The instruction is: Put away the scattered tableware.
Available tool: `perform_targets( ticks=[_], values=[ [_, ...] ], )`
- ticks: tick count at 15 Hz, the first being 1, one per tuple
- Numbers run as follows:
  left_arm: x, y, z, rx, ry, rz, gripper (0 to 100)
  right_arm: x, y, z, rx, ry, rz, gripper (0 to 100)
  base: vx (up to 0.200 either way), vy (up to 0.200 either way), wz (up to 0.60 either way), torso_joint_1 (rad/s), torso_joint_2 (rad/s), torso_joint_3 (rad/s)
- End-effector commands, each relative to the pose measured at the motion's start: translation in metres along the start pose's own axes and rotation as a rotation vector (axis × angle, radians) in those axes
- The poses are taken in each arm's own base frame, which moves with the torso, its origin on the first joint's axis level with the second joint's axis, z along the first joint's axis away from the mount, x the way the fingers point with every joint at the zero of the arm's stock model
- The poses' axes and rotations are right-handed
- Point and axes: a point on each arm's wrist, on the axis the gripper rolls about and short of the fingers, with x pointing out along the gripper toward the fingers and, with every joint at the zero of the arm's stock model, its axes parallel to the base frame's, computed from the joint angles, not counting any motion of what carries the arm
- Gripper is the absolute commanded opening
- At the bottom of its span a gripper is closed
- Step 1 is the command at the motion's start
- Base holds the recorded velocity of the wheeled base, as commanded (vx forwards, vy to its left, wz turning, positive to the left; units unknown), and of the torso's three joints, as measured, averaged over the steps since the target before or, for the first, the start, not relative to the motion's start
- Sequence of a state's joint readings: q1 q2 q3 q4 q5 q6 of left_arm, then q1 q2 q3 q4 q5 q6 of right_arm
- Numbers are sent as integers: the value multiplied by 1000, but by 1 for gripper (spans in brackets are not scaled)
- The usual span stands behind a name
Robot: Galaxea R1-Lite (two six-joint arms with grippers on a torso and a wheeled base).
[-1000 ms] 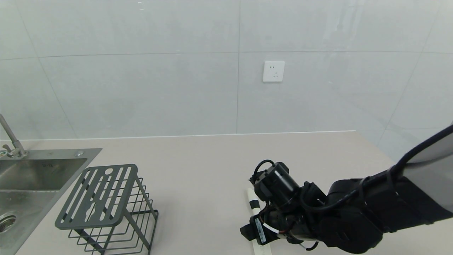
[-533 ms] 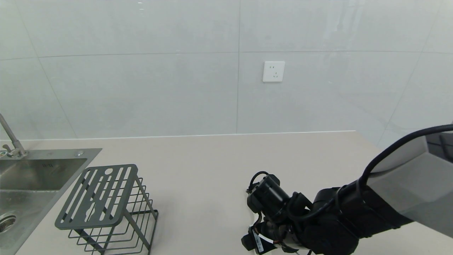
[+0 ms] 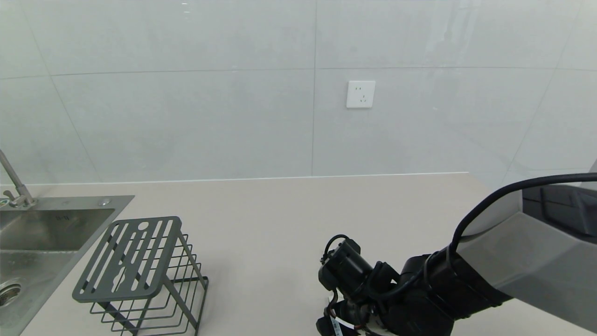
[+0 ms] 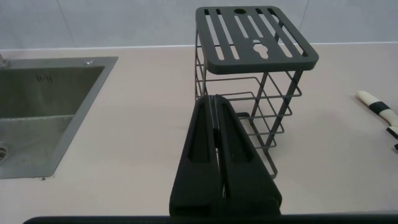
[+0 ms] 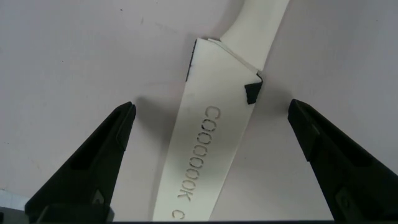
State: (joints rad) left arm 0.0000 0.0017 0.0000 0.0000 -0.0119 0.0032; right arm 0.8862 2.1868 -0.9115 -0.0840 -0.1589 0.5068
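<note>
Tabletop (image 3: 280,219): broad, smooth, matte beige surface running back to a pale tiled wall.
Sink (image 3: 42,233): brushed stainless steel basin, sunk into the tabletop at the robot's left.
Rack (image 4: 256,61): dark grey metal, an open wire cage under a flat slotted top plate, standing upright just beside the sink.
Right gripper (image 5: 211,124): low over the tabletop to the right of the rack, black jaws spread wide on either side of the knife, not touching it.
Left gripper (image 4: 215,106): black jaws almost closed, near the rack.
Knife (image 5: 258,25): lies flat on the tabletop, well apart from the rack; smooth white blade, rounded white handle with black bands.
</note>
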Motion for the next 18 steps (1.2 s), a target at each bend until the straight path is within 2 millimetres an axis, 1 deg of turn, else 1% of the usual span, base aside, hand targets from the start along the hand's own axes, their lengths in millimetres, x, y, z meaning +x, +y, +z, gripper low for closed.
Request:
perform_targets(
  ticks=[1, 4, 6, 11, 15, 18],
  values=[
    [0, 0, 0, 0, 1, 0, 0, 0, 0, 0, -1, -3, -1, 100, 0, 0, 0, 0, 0, 0],
    [0, 0, 0, 0, 1, 0, 0, -1, 2, 5, 2, -17, 5, 100, 0, 0, 0, 0, 0, 0],
    [0, 0, 0, 0, 1, 0, 0, 2, 2, 5, 0, -32, -28, 100, 0, 0, 0, 0, 0, 0],
    [0, 0, 0, 0, 1, 0, 0, 8, 3, 5, -1, -22, -34, 100, 0, 0, 0, 0, 0, 0],
    [0, 0, 0, 0, 1, 0, 0, 11, 7, 10, 3, -34, -27, 100, 0, 0, 0, 0, 0, 0],
    [0, 0, 0, 0, 1, 0, 0, 15, 6, 9, 1, -34, -51, 100, 0, 0, 0, 0, 0, 0]
  ],
)
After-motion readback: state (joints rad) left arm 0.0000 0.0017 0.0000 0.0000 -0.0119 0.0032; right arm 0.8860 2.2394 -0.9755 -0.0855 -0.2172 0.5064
